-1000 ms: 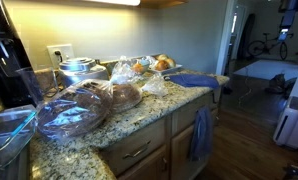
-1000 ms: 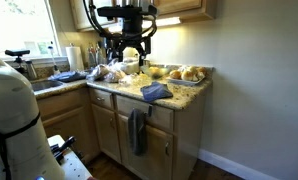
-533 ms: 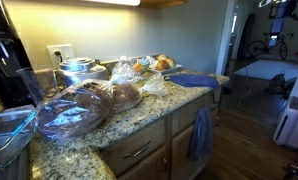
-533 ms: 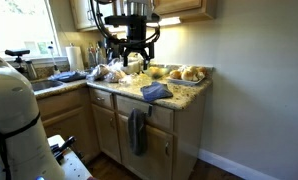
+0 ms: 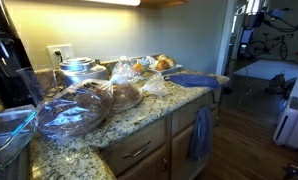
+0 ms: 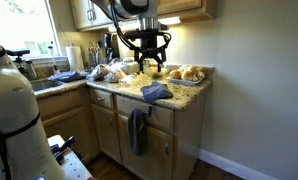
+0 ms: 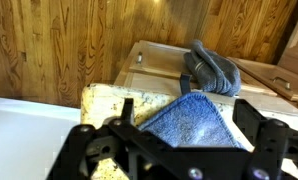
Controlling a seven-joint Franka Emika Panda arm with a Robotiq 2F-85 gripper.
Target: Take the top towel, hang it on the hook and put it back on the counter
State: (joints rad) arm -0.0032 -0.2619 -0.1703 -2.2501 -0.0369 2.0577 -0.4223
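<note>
We've got the gripper [image 6: 151, 67] hanging over the counter [image 5: 119, 120], jaws spread wide and nothing in them. The top towel [image 6: 156, 92] lies near the counter's front edge, untouched as far as we can tell. In the wrist view the top towel [image 7: 194, 120] sits right below us, and a grey towel [image 7: 211, 70] hangs on the cabinet front beneath it. So we judge nothing is done yet, and the pickup, the hanging and the return are all left. We can make out the hook itself.
</note>
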